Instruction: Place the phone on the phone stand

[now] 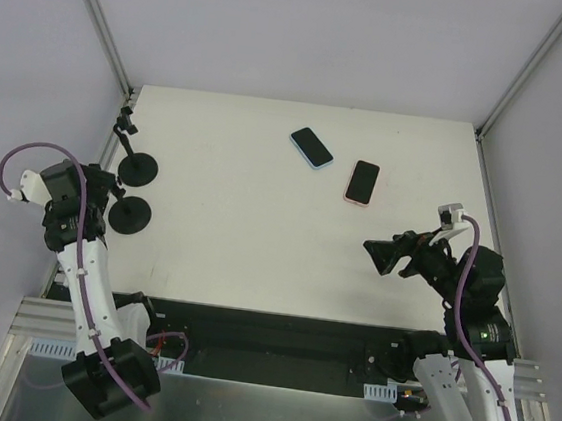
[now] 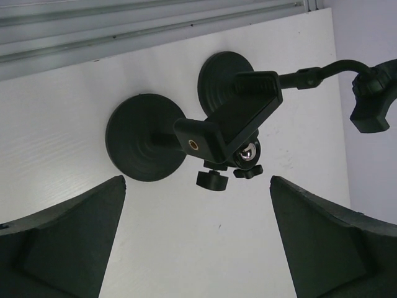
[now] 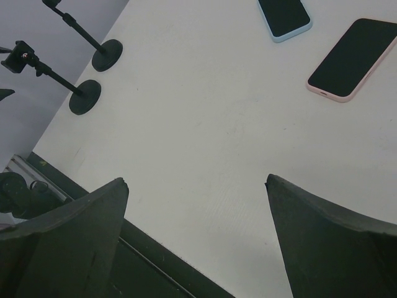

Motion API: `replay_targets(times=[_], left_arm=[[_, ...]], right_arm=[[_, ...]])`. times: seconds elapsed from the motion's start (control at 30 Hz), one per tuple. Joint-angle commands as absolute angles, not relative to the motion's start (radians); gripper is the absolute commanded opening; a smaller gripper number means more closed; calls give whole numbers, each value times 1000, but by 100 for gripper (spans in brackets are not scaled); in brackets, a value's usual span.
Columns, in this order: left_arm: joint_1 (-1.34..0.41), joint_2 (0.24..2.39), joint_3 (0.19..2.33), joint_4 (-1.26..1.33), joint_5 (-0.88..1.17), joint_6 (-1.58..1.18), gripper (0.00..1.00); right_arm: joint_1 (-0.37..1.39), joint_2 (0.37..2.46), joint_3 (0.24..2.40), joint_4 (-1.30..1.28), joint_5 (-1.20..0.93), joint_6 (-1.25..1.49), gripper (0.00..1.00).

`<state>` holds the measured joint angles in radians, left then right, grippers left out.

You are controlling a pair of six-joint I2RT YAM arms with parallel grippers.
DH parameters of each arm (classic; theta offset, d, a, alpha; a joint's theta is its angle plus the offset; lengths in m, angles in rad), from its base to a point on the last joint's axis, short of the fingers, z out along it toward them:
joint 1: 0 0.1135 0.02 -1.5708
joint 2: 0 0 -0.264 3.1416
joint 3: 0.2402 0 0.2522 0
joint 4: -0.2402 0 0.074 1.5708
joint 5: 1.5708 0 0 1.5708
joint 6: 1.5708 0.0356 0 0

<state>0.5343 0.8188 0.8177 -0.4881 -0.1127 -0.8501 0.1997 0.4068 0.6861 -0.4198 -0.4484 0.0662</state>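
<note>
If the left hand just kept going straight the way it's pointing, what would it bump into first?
Probably the black clamp of a phone stand, centred ahead of the open left hand; depth is hard to judge.

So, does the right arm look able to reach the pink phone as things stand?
Probably yes. The right gripper is open and near the pink phone, with only bare table between them. The phone lies flat, apart from the blue phone, so nothing seems to block it.
</note>
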Motion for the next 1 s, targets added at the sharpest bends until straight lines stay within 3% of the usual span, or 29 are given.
replay_targets(times=[0.0,0.2,0.33,0.37,0.57,0.7,0.97], left_arm=[[586,836,743,-260,32,-862,99],[612,882,615,99,185,-860,99],[612,943,607,124,210,-877,97],[612,953,609,127,221,-877,90],[612,973,586,181,250,-874,83],[611,985,560,225,290,-873,65],[592,992,511,229,339,-917,46]], right_arm=[[196,405,729,-429,-420,18,96],[198,408,695,-426,-416,6,96],[198,408,693,-426,-405,6,96],[196,407,695,-425,-406,8,96],[196,413,698,-414,-413,8,96],[196,411,698,-413,-420,11,96],[198,417,693,-411,-433,28,96]])
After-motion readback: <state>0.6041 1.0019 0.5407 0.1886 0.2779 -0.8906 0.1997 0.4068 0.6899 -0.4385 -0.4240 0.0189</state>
